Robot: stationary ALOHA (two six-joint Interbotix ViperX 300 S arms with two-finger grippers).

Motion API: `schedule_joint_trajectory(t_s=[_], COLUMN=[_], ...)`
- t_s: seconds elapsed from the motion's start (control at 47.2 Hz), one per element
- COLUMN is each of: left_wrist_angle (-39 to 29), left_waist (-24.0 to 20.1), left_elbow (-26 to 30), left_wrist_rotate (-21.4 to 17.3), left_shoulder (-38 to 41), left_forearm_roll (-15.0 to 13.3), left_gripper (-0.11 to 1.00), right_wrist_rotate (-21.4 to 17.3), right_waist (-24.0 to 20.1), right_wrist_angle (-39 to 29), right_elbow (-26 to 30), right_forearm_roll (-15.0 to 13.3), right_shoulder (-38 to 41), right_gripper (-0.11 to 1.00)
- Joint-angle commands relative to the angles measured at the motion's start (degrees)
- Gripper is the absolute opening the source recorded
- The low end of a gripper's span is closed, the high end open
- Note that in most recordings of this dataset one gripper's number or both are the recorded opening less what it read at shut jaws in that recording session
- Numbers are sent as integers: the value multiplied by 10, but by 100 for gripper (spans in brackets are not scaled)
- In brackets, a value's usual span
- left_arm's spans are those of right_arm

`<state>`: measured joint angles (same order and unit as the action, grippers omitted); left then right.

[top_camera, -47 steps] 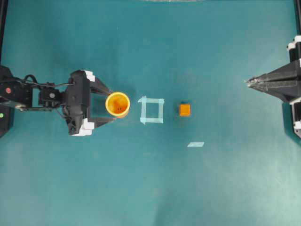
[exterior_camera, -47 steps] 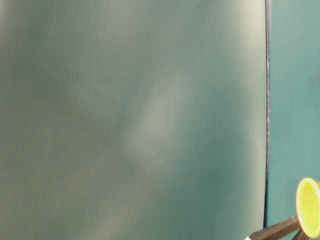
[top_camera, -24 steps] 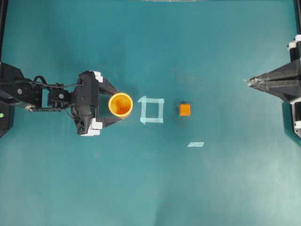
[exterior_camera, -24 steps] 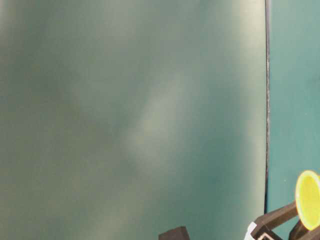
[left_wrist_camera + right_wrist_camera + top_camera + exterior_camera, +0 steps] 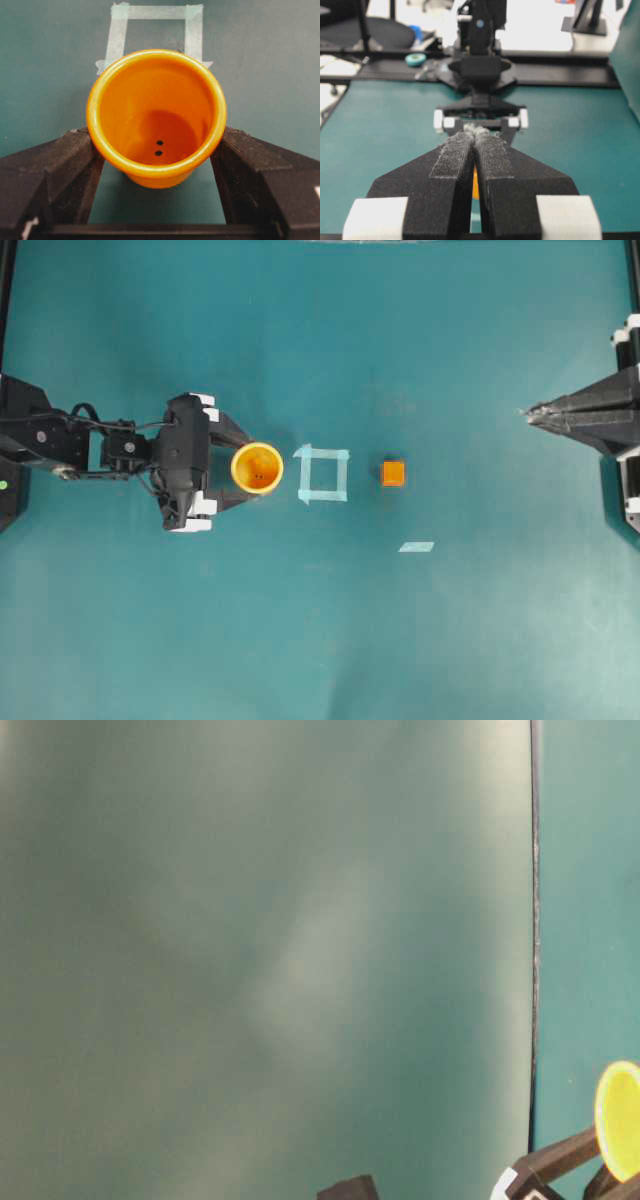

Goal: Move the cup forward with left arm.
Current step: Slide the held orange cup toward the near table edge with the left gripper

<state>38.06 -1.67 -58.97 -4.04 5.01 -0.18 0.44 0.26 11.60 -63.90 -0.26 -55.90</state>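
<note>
The teal counter [image 5: 320, 640] fills the overhead view; the table-level view is mostly a blurred teal-grey surface, with only a cut-off edge of the cup and finger parts at its lower right corner. Two arms are present. The left arm [image 5: 60, 440] reaches in from the left edge, its base cut off; the left gripper [image 5: 246, 468] has its fingers [image 5: 60, 170] closed against both sides of the cup. The right gripper [image 5: 527, 415] sits at the right edge, fingers pressed together, holding nothing. One cup [image 5: 257, 468] stands upright just left of one tape square [image 5: 323, 474]. One orange cube [image 5: 393, 473] and one loose tape strip [image 5: 416, 547] lie beyond.
</note>
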Motion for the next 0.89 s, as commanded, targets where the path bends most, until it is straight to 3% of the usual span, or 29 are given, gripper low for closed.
schedule_joint_trajectory(t_s=[0.0,0.318,0.678,0.868], left_wrist_angle=[10,36,32,11], left_waist=[9,69,160,211], left_elbow=[3,4,12,36], left_wrist_rotate=[-1,4,49,54], left_shoulder=[-14,-16,-16,-9], left_forearm_roll=[0,-2,-9,-10], left_gripper=[65,65,65,65], right_wrist_rotate=[-1,-1,-1,-1], right_waist=[1,1,1,1], right_wrist_angle=[2,2,2,-4], right_elbow=[18,19,19,19], right_forearm_roll=[0,0,0,0], right_shoulder=[1,1,1,1], right_gripper=[0,0,0,0])
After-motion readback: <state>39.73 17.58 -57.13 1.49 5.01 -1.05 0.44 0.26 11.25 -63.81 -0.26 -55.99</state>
